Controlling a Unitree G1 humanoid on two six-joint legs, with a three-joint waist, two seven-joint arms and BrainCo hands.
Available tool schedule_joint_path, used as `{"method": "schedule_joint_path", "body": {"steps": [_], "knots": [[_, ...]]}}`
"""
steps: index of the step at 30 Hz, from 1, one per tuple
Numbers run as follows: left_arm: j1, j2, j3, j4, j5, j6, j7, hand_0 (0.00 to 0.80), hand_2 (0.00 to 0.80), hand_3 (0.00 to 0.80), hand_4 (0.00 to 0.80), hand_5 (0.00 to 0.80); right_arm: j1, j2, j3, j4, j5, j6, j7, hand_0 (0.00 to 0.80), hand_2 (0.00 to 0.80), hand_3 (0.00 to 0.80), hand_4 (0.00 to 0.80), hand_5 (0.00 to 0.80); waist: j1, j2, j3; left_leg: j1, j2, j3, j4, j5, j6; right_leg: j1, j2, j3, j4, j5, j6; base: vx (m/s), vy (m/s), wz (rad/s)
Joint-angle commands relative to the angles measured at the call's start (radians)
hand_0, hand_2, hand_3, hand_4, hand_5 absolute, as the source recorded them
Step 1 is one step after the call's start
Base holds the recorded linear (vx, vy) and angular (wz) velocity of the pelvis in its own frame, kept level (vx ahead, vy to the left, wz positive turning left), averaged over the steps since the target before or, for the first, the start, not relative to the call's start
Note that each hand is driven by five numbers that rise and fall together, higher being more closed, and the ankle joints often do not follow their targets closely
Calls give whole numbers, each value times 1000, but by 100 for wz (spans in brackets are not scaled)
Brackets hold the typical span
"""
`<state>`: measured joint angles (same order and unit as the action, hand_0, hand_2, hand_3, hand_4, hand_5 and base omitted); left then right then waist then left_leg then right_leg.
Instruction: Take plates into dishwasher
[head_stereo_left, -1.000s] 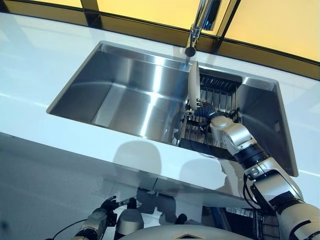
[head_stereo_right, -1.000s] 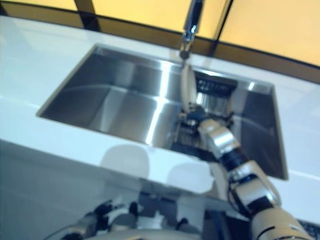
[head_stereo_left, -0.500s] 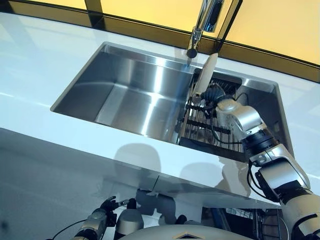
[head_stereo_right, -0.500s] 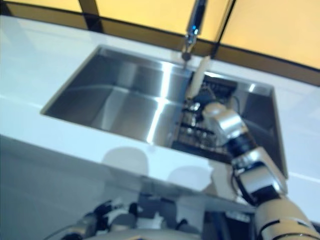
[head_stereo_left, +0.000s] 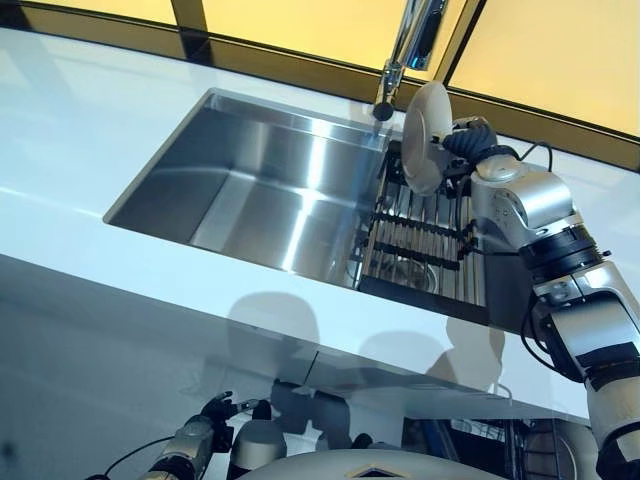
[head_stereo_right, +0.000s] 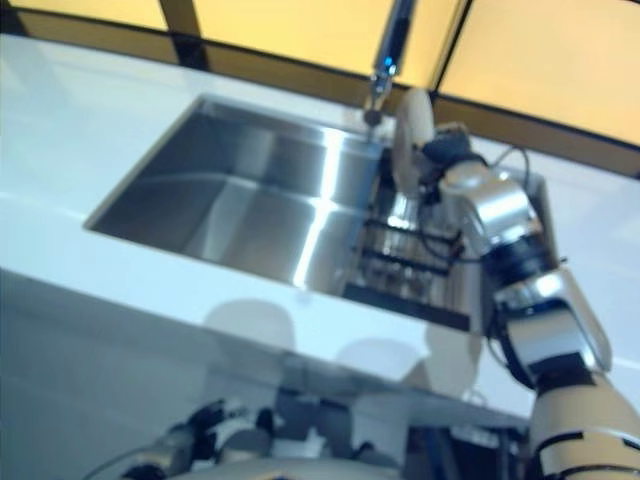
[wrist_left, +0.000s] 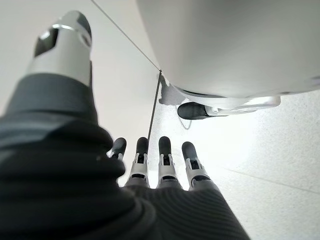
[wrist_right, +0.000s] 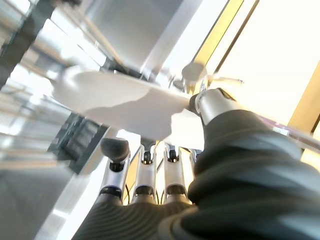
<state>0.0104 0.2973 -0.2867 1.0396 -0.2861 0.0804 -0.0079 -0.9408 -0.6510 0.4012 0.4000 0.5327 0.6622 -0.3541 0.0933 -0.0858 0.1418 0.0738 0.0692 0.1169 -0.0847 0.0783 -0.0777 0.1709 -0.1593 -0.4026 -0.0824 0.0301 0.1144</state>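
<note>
My right hand (head_stereo_left: 468, 143) pinches a white plate (head_stereo_left: 424, 136) between thumb and fingers and holds it on edge above the dark dish rack (head_stereo_left: 420, 238) in the right part of the steel sink (head_stereo_left: 250, 185), just right of the tap. In the right wrist view the plate (wrist_right: 120, 102) lies across the fingers (wrist_right: 145, 170) with the thumb on its other side. My left hand (head_stereo_left: 205, 425) hangs low below the counter; in the left wrist view (wrist_left: 160, 165) its fingers are straight and hold nothing.
A tall tap (head_stereo_left: 400, 50) stands behind the sink, close to the lifted plate. A white counter (head_stereo_left: 90, 110) surrounds the sink. A wire rack (head_stereo_left: 490, 430) shows below the counter edge at the lower right.
My right hand has lifted the plate up out of the dish rack and to the right, turning it so its face shows. The camera has shifted slightly.
</note>
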Motion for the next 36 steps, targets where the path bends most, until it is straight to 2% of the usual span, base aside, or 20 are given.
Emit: {"method": "schedule_joint_path", "body": {"steps": [1, 14, 27, 36], "knots": [[-46, 9, -85, 18, 67, -11, -19, 0, 0, 0, 0, 0, -120, -89, 14, 43, -26, -57, 27, 800, 800, 800, 800, 800, -3, -12, -68, 39, 25, 98, 28, -91, 10, -61, -36, 83, 44, 13, 37, -3, -18, -19], [-62, 35, -71, 24, 125, -11, -63, 0, 0, 0, 0, 0, -74, -260, -40, -20, -50, -89, 130, 800, 800, 800, 800, 800, -90, -29, -69, 61, 34, 146, 49, -117, 25, -91, -18, 159, 55, 25, 46, 3, -29, -19], [-58, 52, -54, 47, 149, -31, -76, 0, 0, 0, 0, 0, -43, -438, -78, -28, -88, -134, 276, 800, 800, 800, 800, 800, -150, -45, -79, 70, 35, 177, 56, -135, 37, -116, 1, 214, 61, 37, 53, 4, -14, -13], [-51, 54, -34, 63, 146, -49, -73, 0, 0, 0, 0, 0, 86, -552, -178, -14, -95, -161, 380, 800, 800, 800, 800, 800, -204, -51, -92, 73, 40, 201, 51, -141, 44, -141, 21, 259, 68, 40, 57, -10, -9, -12]]}}
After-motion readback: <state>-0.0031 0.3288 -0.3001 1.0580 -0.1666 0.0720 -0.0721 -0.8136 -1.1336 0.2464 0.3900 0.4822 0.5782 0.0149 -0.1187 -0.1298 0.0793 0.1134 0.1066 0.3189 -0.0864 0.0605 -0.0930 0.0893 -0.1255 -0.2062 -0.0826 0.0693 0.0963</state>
